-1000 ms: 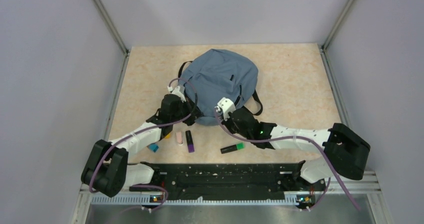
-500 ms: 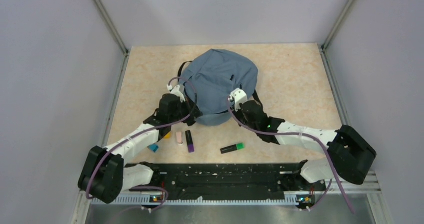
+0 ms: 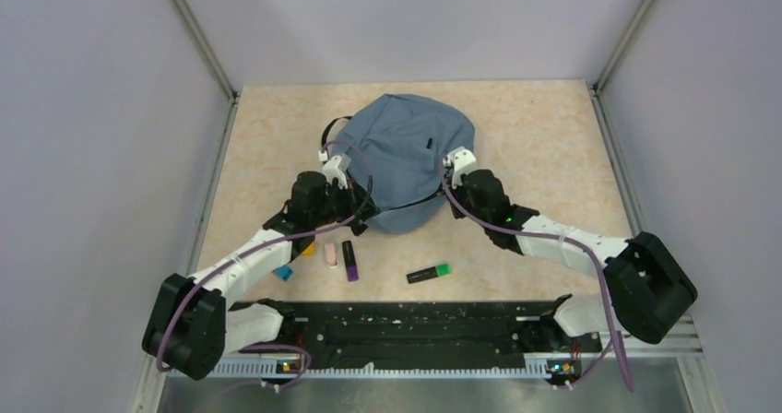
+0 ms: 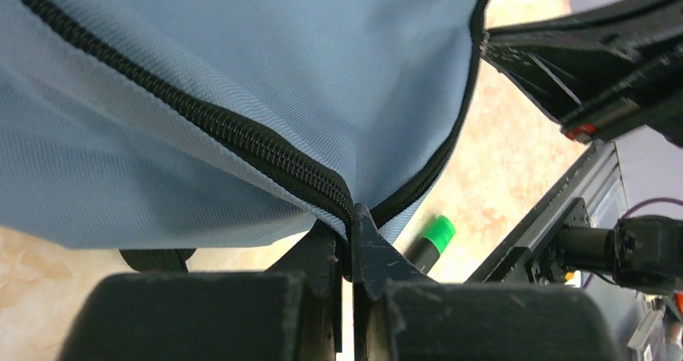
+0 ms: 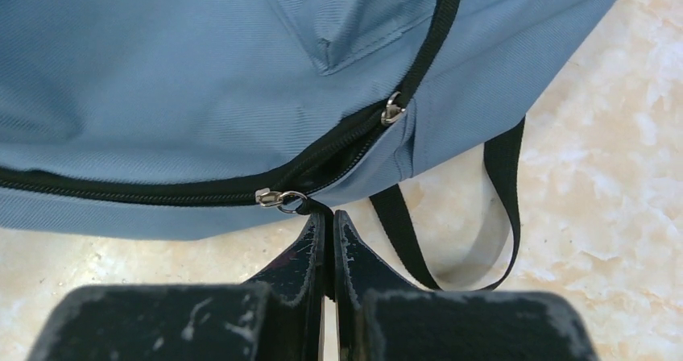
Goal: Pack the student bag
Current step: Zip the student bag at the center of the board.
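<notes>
Grey walls enclose a beige marbled desk (image 3: 553,146); the student bag (image 3: 401,150) lies mid-desk, toward the far edge. Left jaws pinch its zippered seam (image 4: 342,202), right jaws its zipper pull (image 5: 311,206). The left arm (image 3: 249,252) partly covers a blue marker (image 3: 283,272).

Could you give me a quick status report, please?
Left gripper shut on student bag edge. Right gripper shut on zipper pull. Zipper partly open. Highlighters unpacked.

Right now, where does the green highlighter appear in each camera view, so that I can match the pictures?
Top external: the green highlighter lies on the table, below the picture's centre and below the slate-blue backpack.
Left wrist: the green highlighter is low, right of centre, showing under the backpack's edge.
Right wrist: not in it.
Shared landmark: the backpack, seen in all three views.
</notes>
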### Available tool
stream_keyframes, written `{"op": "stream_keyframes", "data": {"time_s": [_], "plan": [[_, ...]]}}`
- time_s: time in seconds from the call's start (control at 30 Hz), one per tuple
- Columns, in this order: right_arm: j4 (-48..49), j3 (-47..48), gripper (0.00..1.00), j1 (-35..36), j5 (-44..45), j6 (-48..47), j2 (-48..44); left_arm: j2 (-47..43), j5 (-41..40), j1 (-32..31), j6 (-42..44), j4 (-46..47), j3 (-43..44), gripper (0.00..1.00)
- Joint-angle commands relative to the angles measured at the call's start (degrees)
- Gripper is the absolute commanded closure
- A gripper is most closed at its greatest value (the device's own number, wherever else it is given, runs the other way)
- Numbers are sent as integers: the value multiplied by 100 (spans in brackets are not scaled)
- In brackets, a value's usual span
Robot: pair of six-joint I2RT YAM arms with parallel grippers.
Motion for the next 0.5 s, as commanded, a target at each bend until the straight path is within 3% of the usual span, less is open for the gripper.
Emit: {"op": "stream_keyframes", "data": {"time_s": [0.0, 0.47], "plan": [[15, 142, 100, -547, 233, -101, -15, -306, 743, -46, 537, 369, 124, 100], [286, 839, 100, -1568, -120, -187, 694, -379, 1197, -296, 1188, 187, 125, 100]]}}
